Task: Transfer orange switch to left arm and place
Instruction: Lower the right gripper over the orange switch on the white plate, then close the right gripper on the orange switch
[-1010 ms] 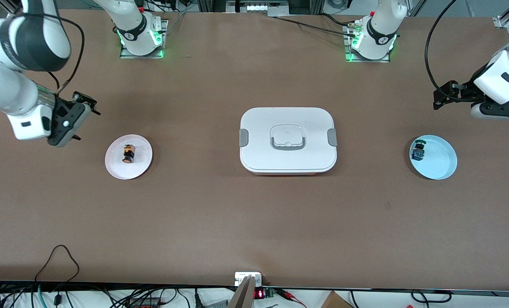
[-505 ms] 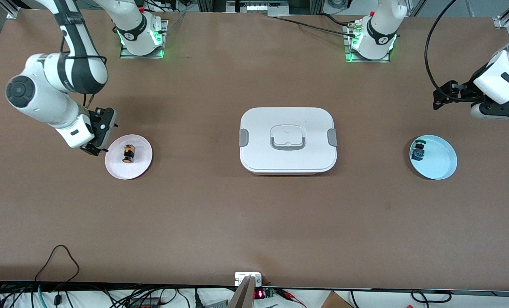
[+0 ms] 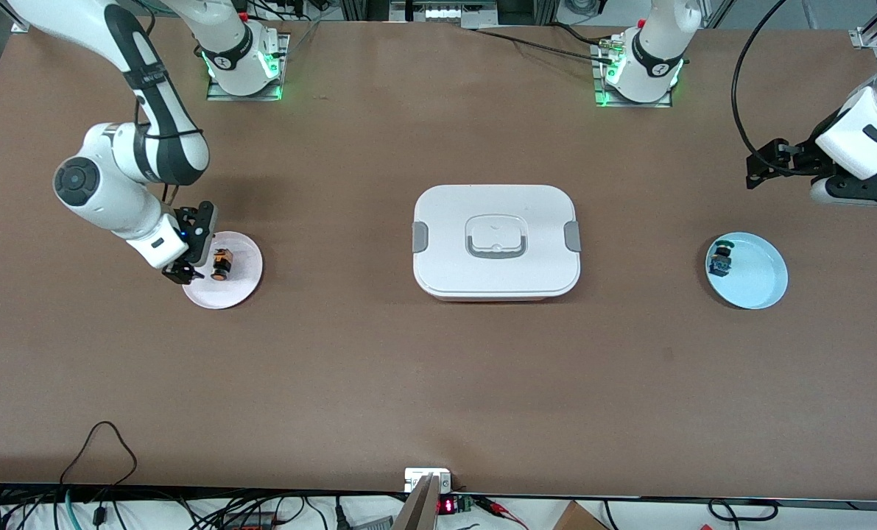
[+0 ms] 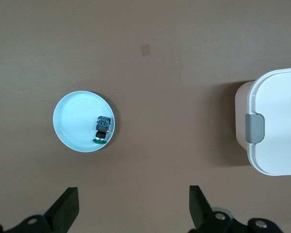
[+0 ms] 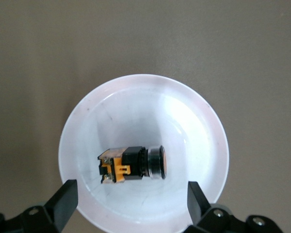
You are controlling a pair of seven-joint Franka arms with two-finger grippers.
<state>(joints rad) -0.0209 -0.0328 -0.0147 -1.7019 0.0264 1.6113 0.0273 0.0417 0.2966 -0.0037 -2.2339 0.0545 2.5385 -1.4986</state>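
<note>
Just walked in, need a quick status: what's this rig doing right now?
The right hand, open, is over the pink plate and the orange switch lying on its side there, not yet gripped. The left hand waits, open, above the table near the blue plate with the green switch. The white box sits closed between the plates.

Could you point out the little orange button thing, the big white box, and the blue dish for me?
orange switch [image 5: 133, 165]: right wrist view, on its black body, lying in the pink dish.
box [image 3: 495, 239]: front view, on the lid's grey handle recess.
blue dish [image 3: 755, 276]: front view, on its bare floor beside the green-capped switch.
</note>
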